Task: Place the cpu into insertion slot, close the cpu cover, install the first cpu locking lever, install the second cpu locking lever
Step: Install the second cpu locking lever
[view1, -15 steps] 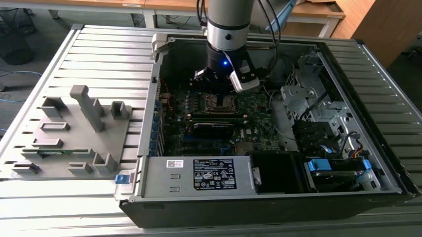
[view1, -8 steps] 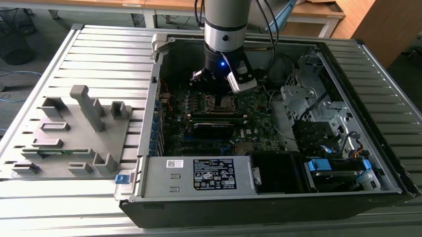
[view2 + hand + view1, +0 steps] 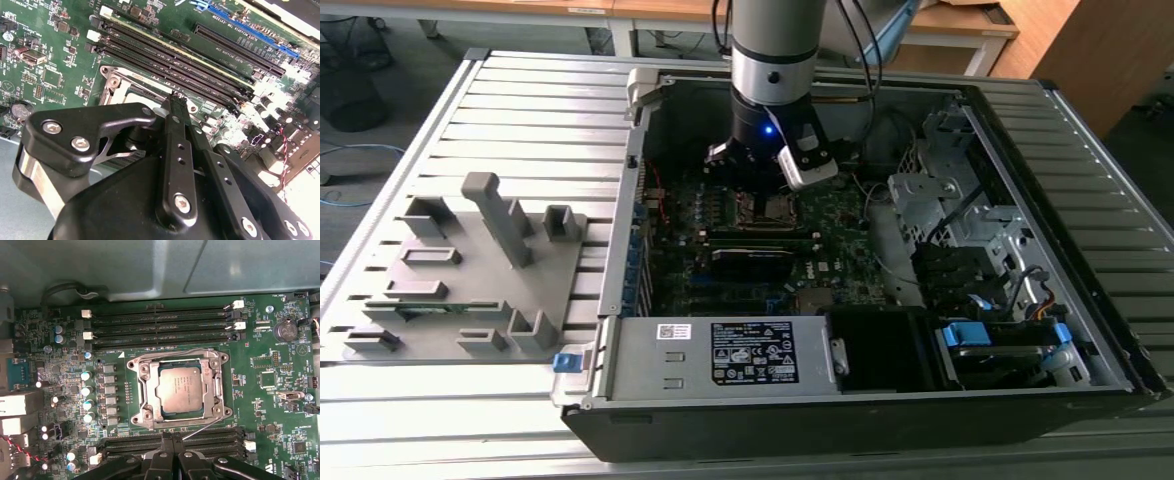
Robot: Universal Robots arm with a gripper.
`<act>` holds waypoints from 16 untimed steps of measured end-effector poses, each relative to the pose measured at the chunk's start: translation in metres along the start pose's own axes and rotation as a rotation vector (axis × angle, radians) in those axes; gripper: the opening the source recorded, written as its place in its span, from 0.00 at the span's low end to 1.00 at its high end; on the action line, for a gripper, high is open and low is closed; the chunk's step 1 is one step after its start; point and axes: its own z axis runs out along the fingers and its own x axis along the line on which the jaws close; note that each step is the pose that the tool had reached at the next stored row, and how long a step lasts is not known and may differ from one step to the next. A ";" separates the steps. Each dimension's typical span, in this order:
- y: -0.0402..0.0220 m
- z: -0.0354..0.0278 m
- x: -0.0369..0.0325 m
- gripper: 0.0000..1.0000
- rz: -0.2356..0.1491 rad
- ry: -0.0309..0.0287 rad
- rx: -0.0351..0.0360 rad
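One cpu [image 3: 179,388] flat in insertion slot [image 3: 148,416], cpu cover [image 3: 216,390] down, pincer [image 3: 172,439] pinched together, empty.

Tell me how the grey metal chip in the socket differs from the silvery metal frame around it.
The grey metal chip is a solid, dull square with print on its top; the silvery metal frame is shinier and open in the middle. The chip sits inside, the frame surrounds it and is larger. The chip's edge is plain; the frame has screws at its corners. Both are square, metallic and lie flat on the green circuit board.
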 end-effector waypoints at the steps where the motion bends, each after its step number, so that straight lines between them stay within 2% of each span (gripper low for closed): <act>1: 0.0000 0.0003 0.0001 0.11 0.000 -0.0001 -0.0001; 5: -0.0001 0.0008 0.0003 0.11 0.000 0.0002 0.0004; 7: 0.0000 0.0031 0.0004 0.11 0.000 0.0001 0.0002; 16: -0.0001 0.0034 0.0011 0.11 0.000 -0.0001 -0.0001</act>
